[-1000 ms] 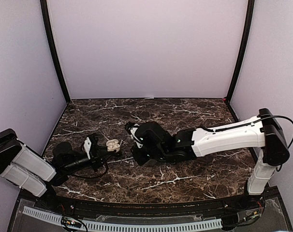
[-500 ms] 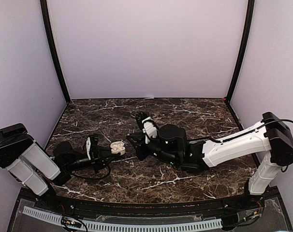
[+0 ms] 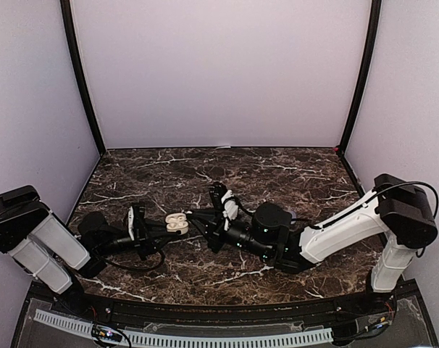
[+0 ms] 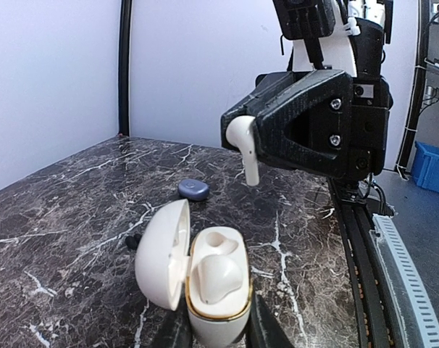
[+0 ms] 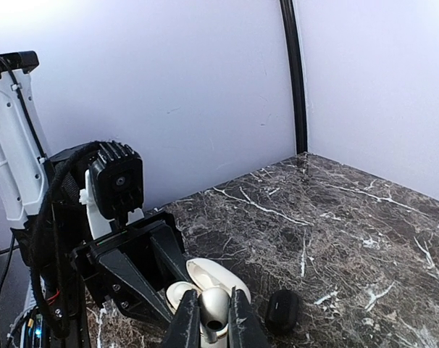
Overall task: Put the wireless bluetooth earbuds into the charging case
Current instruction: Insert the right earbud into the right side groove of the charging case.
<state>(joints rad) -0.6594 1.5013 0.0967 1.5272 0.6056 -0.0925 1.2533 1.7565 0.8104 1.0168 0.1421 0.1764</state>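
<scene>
My left gripper (image 4: 218, 332) is shut on the base of the white charging case (image 4: 218, 304), held upright with its lid (image 4: 163, 254) swung open to the left. One white earbud (image 4: 214, 279) sits in the near socket; the far socket (image 4: 221, 241) is empty. My right gripper (image 5: 214, 322) is shut on a second white earbud (image 5: 214, 308), stem down, hanging a little above and beyond the case (image 5: 205, 272). From the left wrist view this earbud (image 4: 243, 145) is pinched at the tip of the right gripper (image 4: 237, 138). In the top view the case (image 3: 177, 222) is just left of the right gripper (image 3: 198, 217).
A small blue oval case (image 4: 193, 190) lies on the marble behind the white case. A dark oval case (image 5: 282, 312) lies on the table right of my right fingers. A tiny dark bud (image 4: 130, 241) rests left of the lid. The table's rail (image 4: 393, 268) runs along the right.
The right arm has swung and risen, carrying the white earbud leftward until it hangs close over the open case. The left gripper with the case shifted slightly right.
</scene>
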